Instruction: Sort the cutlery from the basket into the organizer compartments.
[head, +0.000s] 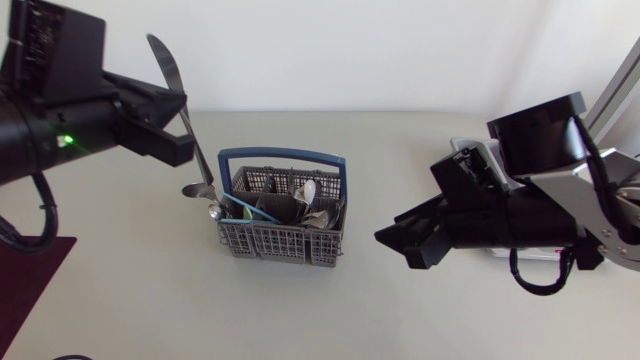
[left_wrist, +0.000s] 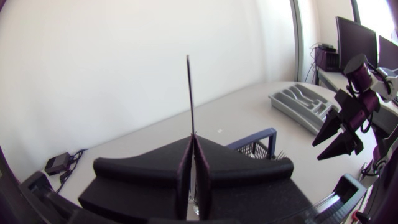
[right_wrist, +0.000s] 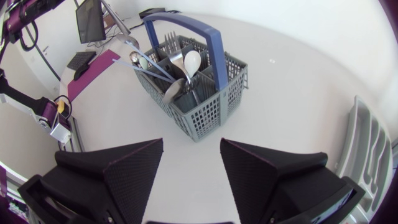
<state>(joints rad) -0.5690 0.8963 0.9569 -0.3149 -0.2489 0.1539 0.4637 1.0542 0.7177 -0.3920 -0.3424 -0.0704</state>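
cutlery piece (head: 165, 65) pinched in left gripper (head: 183, 148) near basket (head: 283, 240); right gripper (head: 412, 243) gaping; next carry to organizer (left_wrist: 298, 102), table's (head: 400, 320) right edge.

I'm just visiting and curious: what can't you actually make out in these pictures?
Thin silver utensil in the left gripper: edge-on in the left wrist view, so its kind is unclear.
Grey plastic organizer tray: mostly behind the right arm in the head view, cut by the edge in the right wrist view.
Cutlery in the grey mesh basket with blue handle: overlapping, uncountable.
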